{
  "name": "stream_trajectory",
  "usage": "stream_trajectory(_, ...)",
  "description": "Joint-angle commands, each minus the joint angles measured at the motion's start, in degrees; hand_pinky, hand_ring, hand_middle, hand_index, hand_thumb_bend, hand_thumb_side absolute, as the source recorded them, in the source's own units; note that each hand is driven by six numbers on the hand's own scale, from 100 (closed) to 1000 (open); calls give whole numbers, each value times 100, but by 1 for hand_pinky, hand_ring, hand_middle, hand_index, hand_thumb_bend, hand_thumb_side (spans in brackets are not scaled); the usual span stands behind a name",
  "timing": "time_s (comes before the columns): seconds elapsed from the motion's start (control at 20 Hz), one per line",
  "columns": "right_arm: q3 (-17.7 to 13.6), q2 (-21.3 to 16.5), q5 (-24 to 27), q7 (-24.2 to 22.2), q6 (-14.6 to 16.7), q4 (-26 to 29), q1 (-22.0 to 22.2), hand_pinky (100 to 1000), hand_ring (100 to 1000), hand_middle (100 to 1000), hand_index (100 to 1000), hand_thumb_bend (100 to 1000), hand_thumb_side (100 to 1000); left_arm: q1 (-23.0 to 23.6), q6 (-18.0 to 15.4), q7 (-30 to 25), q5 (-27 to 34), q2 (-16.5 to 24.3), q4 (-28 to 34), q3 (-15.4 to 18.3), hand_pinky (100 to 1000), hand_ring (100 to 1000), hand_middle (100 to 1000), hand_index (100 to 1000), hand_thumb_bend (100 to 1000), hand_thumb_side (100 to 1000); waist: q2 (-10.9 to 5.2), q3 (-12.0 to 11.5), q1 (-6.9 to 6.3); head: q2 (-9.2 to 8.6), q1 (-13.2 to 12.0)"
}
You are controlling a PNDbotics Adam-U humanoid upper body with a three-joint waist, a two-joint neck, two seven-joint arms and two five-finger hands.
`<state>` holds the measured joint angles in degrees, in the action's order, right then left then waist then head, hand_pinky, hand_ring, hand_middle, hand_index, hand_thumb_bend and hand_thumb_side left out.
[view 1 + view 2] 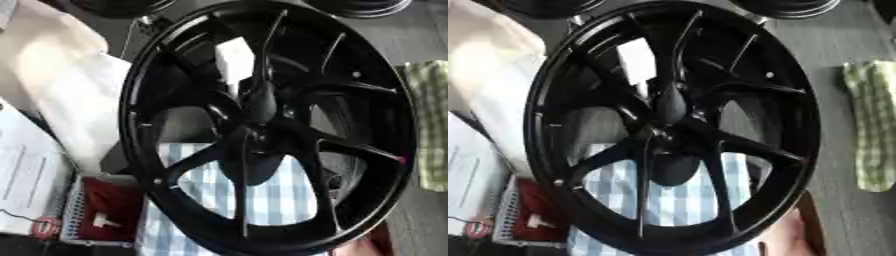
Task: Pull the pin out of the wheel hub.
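A large black wheel hub [262, 130] with thin paired spokes fills most of both views, standing tilted over a blue-and-white checked cloth [262, 192]. Its centre [658, 136] is black on black, and I cannot make out a pin there. Just above the centre sits a dark oblong shape [671, 102]; what it is I cannot tell. A dark rounded form [671, 172] shows through the spokes below the centre, behind the wheel. Neither of my hands shows in either view.
A white cloth or bag [70, 85] lies at the left, with a white box [26, 170] below it. A red tray with a white mesh rim [105, 210] is at the lower left. A green checked cloth [872, 125] lies on the grey floor at right. Other wheels [785, 6] show at the top.
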<state>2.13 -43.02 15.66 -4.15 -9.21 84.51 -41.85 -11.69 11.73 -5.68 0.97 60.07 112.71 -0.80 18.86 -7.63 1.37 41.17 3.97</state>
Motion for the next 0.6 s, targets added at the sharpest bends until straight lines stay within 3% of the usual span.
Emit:
stream_trajectory(0.05, -39, -194, -76, -27, 1, 27, -66, 814, 730, 643, 711, 345, 470, -233, -82, -1619, -457, 449, -4, 188, 798, 781, 731, 795, 329, 726, -169, -2, -36, -41, 34)
stream_trajectory(0.2, -21, -192, -101, -51, -2, 13, -69, 814, 730, 643, 711, 345, 471, -565, -123, -2291, -660, 594, 56, 134, 801, 775, 734, 797, 334, 726, -188, 10, -59, -30, 33)
stream_trajectory(0.6, 49, -147, -141, -118, -12, -4, -125, 813, 730, 643, 711, 343, 472, -1627, -275, -2985, -749, 693, 187, -485, 802, 777, 736, 798, 357, 720, -212, 88, -99, -5, -43)
